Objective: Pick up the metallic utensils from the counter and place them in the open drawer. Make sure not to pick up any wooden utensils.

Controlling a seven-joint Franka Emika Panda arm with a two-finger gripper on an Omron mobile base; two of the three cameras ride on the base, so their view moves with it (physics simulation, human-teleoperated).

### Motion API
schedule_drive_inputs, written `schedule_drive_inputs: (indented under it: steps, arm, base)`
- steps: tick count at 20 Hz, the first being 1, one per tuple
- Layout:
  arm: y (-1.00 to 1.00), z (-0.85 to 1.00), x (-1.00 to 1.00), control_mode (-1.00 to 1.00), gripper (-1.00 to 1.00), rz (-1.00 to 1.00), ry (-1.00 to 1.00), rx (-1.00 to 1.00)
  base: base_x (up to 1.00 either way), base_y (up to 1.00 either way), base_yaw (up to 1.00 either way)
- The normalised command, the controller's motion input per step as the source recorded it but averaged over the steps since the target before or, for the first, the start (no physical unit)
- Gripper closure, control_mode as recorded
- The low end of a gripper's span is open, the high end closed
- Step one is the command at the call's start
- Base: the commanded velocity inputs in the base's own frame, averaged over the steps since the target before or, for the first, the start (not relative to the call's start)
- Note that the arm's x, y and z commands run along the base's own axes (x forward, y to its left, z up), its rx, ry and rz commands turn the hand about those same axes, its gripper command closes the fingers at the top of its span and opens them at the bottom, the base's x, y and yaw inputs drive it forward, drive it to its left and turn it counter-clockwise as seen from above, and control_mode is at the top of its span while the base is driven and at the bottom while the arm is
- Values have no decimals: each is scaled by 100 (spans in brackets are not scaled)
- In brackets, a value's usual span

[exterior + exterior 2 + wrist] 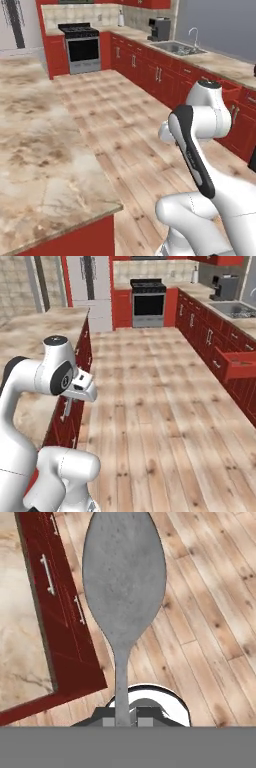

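The jaws [123,721] grip the grey spoon [123,587] by its handle, bowl pointing straight out ahead.

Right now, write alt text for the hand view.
A grey metal spoon is clamped by its handle in the gripper, bowl pointing away, over the wooden floor. The red-based, beige marble counter lies to the left.

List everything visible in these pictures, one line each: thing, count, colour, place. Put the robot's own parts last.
metal spoon: one, grey, held over the floor, bowl away from the hand
counter: one, beige with brown veining on a red base, left of the arm
open drawer: one, red, pulled out of the right cabinet row
stove: one, steel and black, far wall
sink: one, steel, far right countertop
coffee machine: one, dark, beside the sink
floor: one, light wood planks
gripper: one, dark tips, shut on the spoon handle
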Motion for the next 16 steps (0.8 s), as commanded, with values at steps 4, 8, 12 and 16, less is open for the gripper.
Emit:
schedule_drive_inputs:
  steps: [4, 8, 12, 16]
  arm:
    - [0, 0, 0, 100, 100, 0, 0, 0]
    - [0, 0, 0, 100, 100, 0, 0, 0]
    - [0, 0, 0, 100, 100, 0, 0, 0]
    - [0, 0, 0, 100, 100, 0, 0, 0]
  base:
    - [81, -100, 48]
    - [85, -100, 33]
    - [98, -100, 11]
    - [100, -100, 1]
